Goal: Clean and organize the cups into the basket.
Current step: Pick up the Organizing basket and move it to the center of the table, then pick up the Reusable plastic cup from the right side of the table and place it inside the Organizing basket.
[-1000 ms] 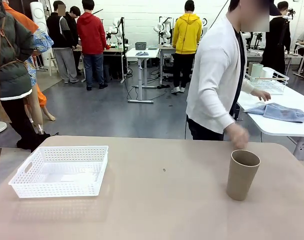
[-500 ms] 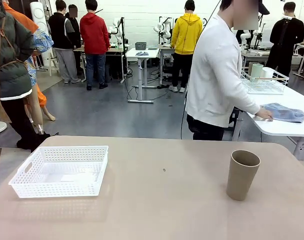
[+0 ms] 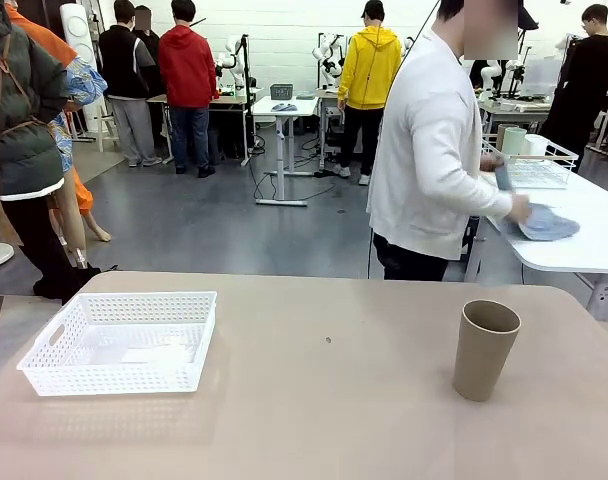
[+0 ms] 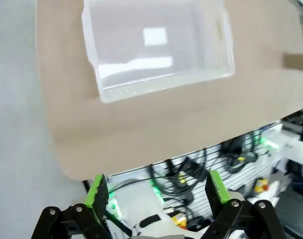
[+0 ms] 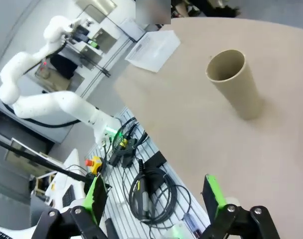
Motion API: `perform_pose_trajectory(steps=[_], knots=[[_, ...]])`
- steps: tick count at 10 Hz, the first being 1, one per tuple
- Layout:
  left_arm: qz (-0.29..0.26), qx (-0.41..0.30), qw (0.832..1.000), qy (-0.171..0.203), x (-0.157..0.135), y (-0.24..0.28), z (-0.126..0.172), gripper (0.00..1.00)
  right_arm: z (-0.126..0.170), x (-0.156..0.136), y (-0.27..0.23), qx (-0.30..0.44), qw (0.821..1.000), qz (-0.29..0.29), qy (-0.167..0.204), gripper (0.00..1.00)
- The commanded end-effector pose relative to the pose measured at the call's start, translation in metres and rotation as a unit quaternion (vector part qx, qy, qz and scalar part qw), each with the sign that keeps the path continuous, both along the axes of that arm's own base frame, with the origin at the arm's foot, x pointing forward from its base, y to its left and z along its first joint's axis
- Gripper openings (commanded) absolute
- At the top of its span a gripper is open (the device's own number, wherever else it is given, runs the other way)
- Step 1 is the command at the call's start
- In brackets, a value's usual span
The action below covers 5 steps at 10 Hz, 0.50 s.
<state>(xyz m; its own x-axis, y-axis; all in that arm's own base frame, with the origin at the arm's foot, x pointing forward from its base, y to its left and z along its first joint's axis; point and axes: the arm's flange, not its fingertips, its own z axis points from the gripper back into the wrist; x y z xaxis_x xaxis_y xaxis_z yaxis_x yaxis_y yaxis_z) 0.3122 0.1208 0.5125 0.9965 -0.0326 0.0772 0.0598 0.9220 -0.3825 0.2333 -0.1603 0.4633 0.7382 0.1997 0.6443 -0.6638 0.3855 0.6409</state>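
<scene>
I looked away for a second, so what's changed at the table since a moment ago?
The person drew back from the tan cup, turned to the side table, and a hand now bunches up the blue cloth that lay flat. The cup and the white basket have not moved.

Right gripper (image 5: 154,199) hung off the tabletop's (image 5: 201,134) near edge, above a tangle of black cables (image 5: 150,191) and a red stop button (image 5: 90,163). Jaws stood wide apart, with nothing between the green pads (image 5: 97,195). One tan cup (image 5: 236,84) stood upright on the tabletop, mouth open, well in from that edge. White basket (image 5: 153,49) sat toward the far corner, well apart from the cup. The left arm (image 5: 47,102), white, was folded up beyond the tabletop's side.
</scene>
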Motion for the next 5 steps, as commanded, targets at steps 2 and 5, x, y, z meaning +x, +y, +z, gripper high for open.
perform_pose_trajectory(steps=[2,5], knots=[[-0.021,0.086,0.996,0.012,-0.005,-0.027,-0.028,1.0,-0.022,-0.005,0.005,0.01,1.0,0.021,0.004,1.0],[-0.03,0.08,0.996,0.014,-0.002,-0.029,-0.029,1.0,-0.013,-0.002,0.007,0.011,1.0,0.014,0.002,1.0]])
